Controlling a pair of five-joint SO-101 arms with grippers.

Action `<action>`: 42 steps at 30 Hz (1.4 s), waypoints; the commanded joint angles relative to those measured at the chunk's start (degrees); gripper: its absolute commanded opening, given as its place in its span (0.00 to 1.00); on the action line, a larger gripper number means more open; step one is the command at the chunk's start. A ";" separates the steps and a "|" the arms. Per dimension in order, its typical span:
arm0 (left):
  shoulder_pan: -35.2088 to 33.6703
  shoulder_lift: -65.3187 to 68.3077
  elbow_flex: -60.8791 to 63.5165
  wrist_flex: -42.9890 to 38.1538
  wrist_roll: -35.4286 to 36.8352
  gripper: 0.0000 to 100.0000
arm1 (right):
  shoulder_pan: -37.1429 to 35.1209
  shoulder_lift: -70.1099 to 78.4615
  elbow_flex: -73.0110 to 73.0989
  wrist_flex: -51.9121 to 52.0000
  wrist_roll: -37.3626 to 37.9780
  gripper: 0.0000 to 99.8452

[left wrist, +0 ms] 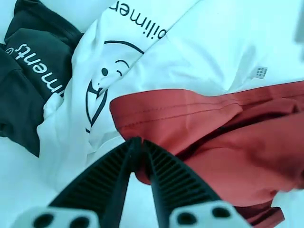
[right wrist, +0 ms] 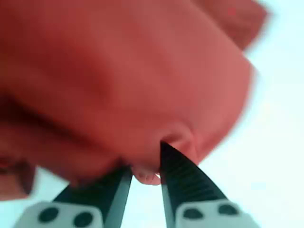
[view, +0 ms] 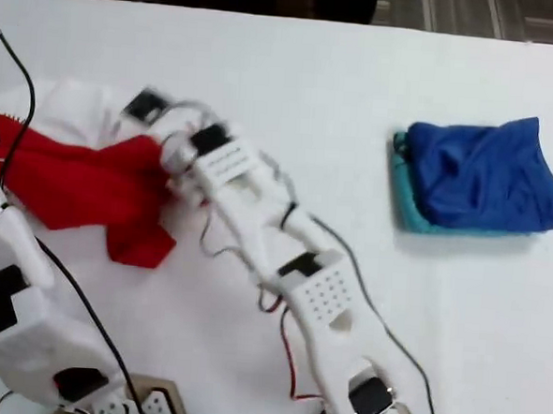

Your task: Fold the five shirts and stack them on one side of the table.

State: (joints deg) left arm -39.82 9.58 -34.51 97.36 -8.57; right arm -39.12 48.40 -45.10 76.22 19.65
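Observation:
A red shirt (view: 81, 181) lies crumpled at the table's left, on top of a white printed shirt (view: 76, 101). My right gripper (view: 171, 158) is at the red shirt's right edge and is shut on a fold of the red cloth (right wrist: 118, 71), pinched between its jaws (right wrist: 147, 166). My left gripper (left wrist: 141, 145) is shut on the hem of the red shirt (left wrist: 213, 142) at the far left of the table. The white shirt (left wrist: 190, 47) spreads under it, and a black shirt (left wrist: 33, 61) lies beside that. At the right, a folded blue shirt (view: 485, 173) sits on a folded teal shirt (view: 403, 210).
The white table (view: 313, 68) has bare room across its middle and back. The right arm's body and its cables cross the centre front. The left arm's body stands at the front left corner.

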 commanded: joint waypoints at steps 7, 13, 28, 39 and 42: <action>15.65 -3.60 -2.42 -1.76 0.00 0.03 | 17.01 -5.67 -19.43 12.62 0.26 0.02; 25.85 -3.60 -13.67 -2.02 3.78 0.03 | 24.22 -9.80 -31.47 20.88 4.66 0.02; 34.20 -3.34 -37.93 2.02 4.31 0.03 | 32.31 -26.86 -41.93 24.84 7.12 0.02; 21.98 -3.25 -13.14 4.84 3.87 0.03 | 16.84 -27.65 -12.57 25.01 6.51 0.02; 20.31 -3.16 -3.12 4.75 0.70 0.03 | 12.97 -27.65 -4.22 25.01 4.48 0.02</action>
State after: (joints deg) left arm -17.76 8.44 -45.23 101.41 -5.41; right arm -22.68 24.31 -55.65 100.04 25.98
